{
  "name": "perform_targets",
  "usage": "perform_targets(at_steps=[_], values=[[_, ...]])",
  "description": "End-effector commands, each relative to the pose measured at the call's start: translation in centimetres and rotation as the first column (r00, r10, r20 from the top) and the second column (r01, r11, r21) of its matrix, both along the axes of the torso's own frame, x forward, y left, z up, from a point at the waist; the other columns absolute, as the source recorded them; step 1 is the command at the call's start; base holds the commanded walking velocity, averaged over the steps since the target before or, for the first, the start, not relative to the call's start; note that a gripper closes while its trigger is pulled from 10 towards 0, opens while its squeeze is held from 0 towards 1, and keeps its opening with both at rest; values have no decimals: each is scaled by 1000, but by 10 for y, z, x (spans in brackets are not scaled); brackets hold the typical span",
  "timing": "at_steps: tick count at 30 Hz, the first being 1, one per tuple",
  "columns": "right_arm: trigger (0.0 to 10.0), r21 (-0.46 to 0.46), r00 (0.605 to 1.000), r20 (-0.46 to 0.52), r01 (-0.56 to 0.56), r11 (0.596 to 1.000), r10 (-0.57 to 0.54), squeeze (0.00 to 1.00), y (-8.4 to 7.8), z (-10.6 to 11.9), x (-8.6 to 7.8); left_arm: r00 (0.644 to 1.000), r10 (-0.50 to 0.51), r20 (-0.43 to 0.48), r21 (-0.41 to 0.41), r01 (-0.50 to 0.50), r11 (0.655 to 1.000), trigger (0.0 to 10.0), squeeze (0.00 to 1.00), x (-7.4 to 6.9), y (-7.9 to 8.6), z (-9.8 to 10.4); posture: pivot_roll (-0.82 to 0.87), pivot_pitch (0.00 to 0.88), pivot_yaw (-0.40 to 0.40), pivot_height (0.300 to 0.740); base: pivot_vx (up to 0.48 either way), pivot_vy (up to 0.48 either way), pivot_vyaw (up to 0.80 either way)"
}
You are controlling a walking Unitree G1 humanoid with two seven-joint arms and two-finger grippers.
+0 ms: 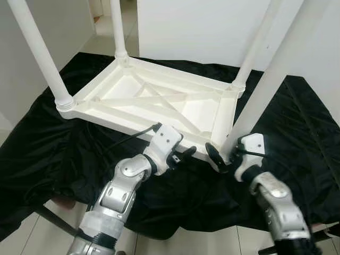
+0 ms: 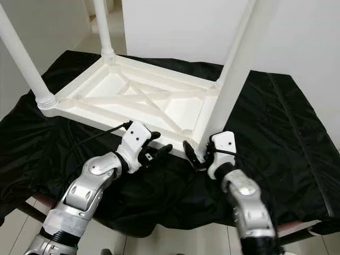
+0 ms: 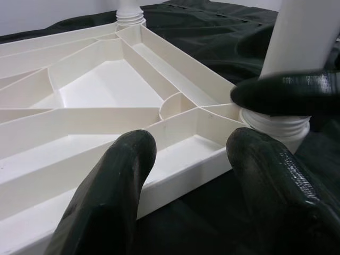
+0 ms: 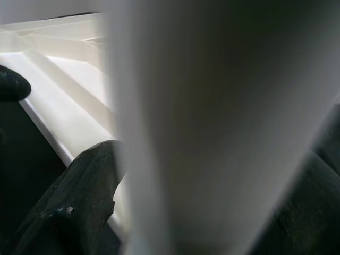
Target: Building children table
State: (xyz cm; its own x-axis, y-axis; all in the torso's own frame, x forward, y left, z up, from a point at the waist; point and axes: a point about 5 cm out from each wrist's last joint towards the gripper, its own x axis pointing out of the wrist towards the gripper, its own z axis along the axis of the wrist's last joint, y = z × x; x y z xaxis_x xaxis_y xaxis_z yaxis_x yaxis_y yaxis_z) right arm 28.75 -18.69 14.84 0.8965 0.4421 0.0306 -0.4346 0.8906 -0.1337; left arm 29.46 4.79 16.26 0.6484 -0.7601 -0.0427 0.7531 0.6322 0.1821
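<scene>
— What is shown of the table?

— A white plastic children's tabletop [image 1: 159, 98], ribbed underneath, is laid upside down on a black cloth [image 1: 48, 143], with four white round legs [image 1: 37, 53] set upright at its corners.

— And the grippers?

— The nearest white leg [image 1: 260, 90] is clamped low down by the right gripper [image 1: 224, 156]. The left gripper [image 1: 183, 155] is held just beside the tabletop's near edge, its black fingers [image 3: 111, 196] parted and nothing gripped.
</scene>
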Motion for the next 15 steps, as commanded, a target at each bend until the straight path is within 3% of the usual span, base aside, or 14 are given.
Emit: perform_targets(at_steps=[1,10,11,12,13,15], values=[[10000,-21,998,-12,-56,998,56,0,-2,-4,3,998,61,7,5,-61,998,10000,0,3,1,-1,-26,58,-12,740,0,0,0],[9804,-69,986,-35,-164,984,162,0,-4,-5,17,999,48,17,20,-49,999,10000,0,2,-1,-1,-20,54,-14,740,0,0,0],[4431,-68,981,-41,-190,979,187,0,-3,-5,20,999,47,20,24,-47,999,10000,0,3,-1,-1,-21,47,-11,740,0,0,0],[4431,-68,981,-41,-190,979,187,0,-3,-5,20,999,47,20,24,-47,999,10000,0,3,-1,-1,-21,47,-11,740,0,0,0],[0,-72,977,-43,-211,975,208,0,-2,-5,22,999,44,23,25,-45,999,10000,0,3,-2,-1,-21,46,-12,740,0,0,0],[0,-73,972,-48,-232,970,229,0,-2,-6,24,999,40,27,21,-40,999,10000,0,4,-4,0,-22,42,-12,740,0,0,0]])
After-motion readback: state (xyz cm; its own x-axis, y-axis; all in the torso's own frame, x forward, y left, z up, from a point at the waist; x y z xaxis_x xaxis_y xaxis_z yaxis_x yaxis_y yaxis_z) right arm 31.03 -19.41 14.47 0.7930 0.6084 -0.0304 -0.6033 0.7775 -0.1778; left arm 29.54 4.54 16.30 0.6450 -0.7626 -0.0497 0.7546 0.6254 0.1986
